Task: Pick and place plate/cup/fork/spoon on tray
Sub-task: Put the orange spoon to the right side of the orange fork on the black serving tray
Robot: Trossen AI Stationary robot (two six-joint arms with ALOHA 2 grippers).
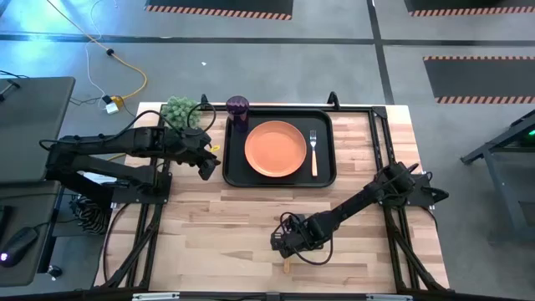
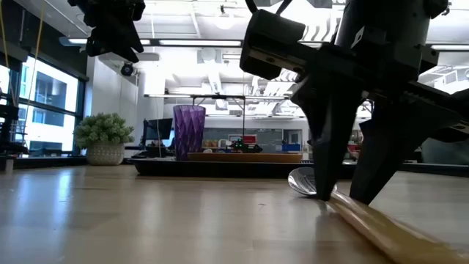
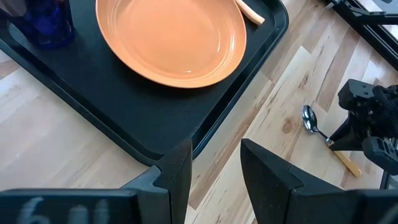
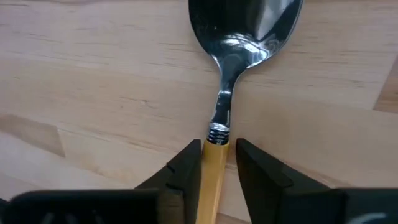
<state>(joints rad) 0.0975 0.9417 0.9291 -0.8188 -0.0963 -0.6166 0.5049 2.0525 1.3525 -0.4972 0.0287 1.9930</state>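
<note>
**Closing on the spoon, last item off the tray**

Straddling the spoon [image 4: 239, 81] handle: right jaws [image 4: 217, 165] are down on the worktop [image 1: 251, 217], one finger each side of the yellowish handle just behind the metal neck. In the right wrist view the fingers sit right beside the handle, barely a gap; can't tell if they're pinching yet. Low view shows the tips at worktop level with the spoon lying flat.

Spoon lies on bare wood near the front edge, well apart from the tray [image 1: 322, 177]. Long axis runs straight out from the jaws, bowl ahead, handle back under the wrist, so the fingers close across the narrow width. Good alignment.

Right arm is clearly the nearer one. Left jaws [image 3: 214, 171] hang spread and empty above the tray's near-left corner, waiting.

Tray already carries the plate [image 1: 275, 149], the cup [image 1: 237, 107] at its back-left corner and the fork [image 1: 313, 150] just right of the plate.
</note>
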